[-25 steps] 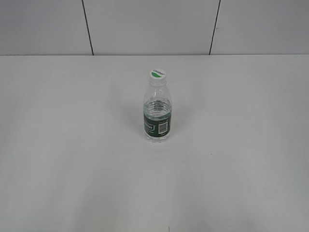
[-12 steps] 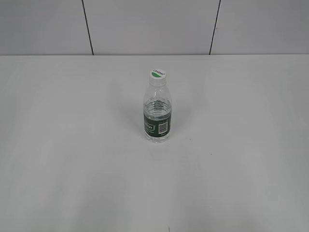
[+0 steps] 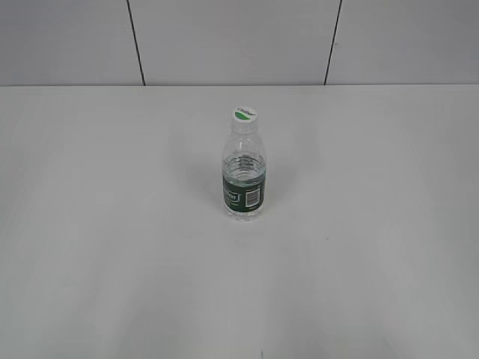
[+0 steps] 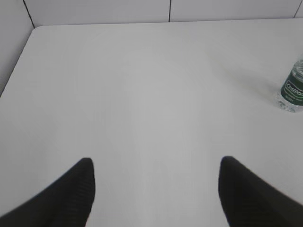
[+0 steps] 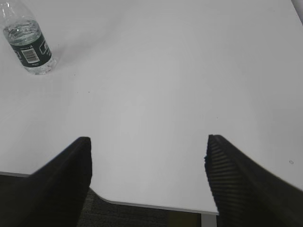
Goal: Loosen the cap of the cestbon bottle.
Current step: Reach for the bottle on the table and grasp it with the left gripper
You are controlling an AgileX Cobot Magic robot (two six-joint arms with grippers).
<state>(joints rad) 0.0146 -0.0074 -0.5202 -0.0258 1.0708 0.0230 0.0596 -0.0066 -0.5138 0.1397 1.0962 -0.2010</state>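
Note:
The cestbon bottle stands upright in the middle of the white table, with its dark green label facing the front. Its white cap with a green mark sits on the neck. The bottle's lower part shows at the right edge of the left wrist view and at the top left of the right wrist view; the cap is out of frame in both. My left gripper is open and empty, far left of the bottle. My right gripper is open and empty, near the table's front edge. Neither gripper shows in the exterior view.
The white table runs back to a pale panelled wall with dark seams. The table's front edge and the dark floor below show in the right wrist view. The table's left edge shows in the left wrist view.

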